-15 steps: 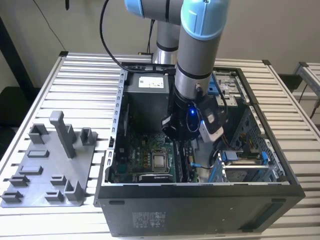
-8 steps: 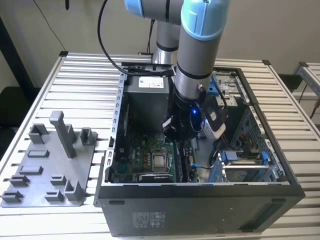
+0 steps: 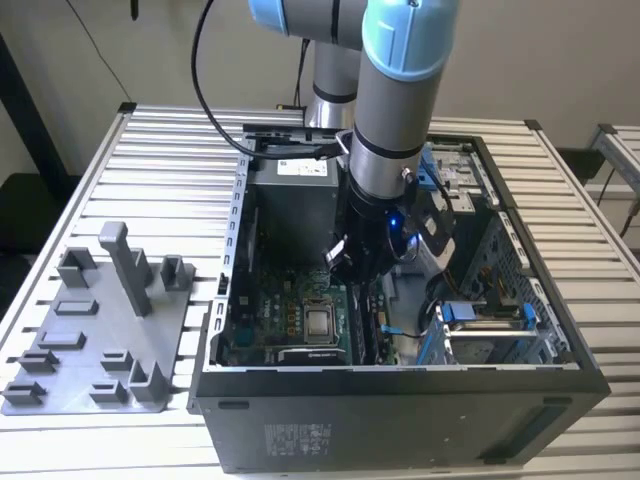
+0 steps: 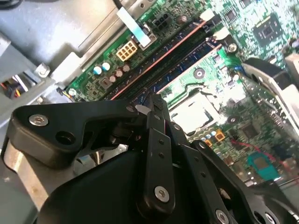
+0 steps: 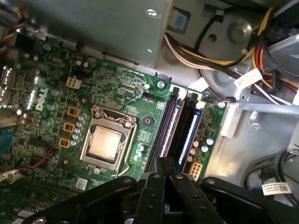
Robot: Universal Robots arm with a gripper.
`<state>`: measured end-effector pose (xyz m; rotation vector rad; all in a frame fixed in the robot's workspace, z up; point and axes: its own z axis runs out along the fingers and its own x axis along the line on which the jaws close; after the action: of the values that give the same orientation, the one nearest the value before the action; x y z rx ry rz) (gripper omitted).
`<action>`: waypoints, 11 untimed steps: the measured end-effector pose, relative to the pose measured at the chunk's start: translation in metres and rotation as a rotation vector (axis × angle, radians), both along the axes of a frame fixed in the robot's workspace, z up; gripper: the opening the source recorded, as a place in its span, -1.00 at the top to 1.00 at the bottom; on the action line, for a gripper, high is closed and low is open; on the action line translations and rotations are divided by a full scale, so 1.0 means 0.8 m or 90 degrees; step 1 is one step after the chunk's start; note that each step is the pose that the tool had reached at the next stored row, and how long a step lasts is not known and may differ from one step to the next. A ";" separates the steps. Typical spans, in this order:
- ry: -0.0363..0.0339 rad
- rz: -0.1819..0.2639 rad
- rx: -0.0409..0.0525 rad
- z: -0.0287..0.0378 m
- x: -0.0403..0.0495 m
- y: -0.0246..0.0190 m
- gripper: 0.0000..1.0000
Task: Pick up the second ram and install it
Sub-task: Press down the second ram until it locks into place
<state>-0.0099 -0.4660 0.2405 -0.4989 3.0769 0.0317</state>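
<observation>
My gripper (image 3: 352, 272) reaches down inside the open computer case (image 3: 400, 410), just right of the processor socket (image 3: 320, 322) in the exterior view. In both wrist views its fingers are shut together, with nothing visible between them. The gripper (image 5: 164, 162) hangs over the two long memory slots (image 5: 180, 128). In the second wrist view the gripper (image 4: 156, 100) sits just above those slots (image 4: 173, 56). Slim dark strips run along the slots. I cannot tell whether one of them is the second ram.
A grey holder plate (image 3: 100, 330) with upright posts lies on the slatted table at the exterior view's left. Inside the case are the power supply (image 3: 290, 195), a cable bundle (image 5: 224, 51) and a drive bay with blue clips (image 3: 480, 315). The case walls hem in the arm.
</observation>
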 end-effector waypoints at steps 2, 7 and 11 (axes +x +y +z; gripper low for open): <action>-0.0010 0.022 0.0000 0.0000 0.000 0.0000 0.79; -0.0049 0.072 -0.0012 -0.0001 0.000 0.0000 0.79; -0.0092 0.109 -0.0030 0.0000 0.000 0.0000 0.79</action>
<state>-0.0099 -0.4661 0.2405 -0.7574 3.0116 0.0239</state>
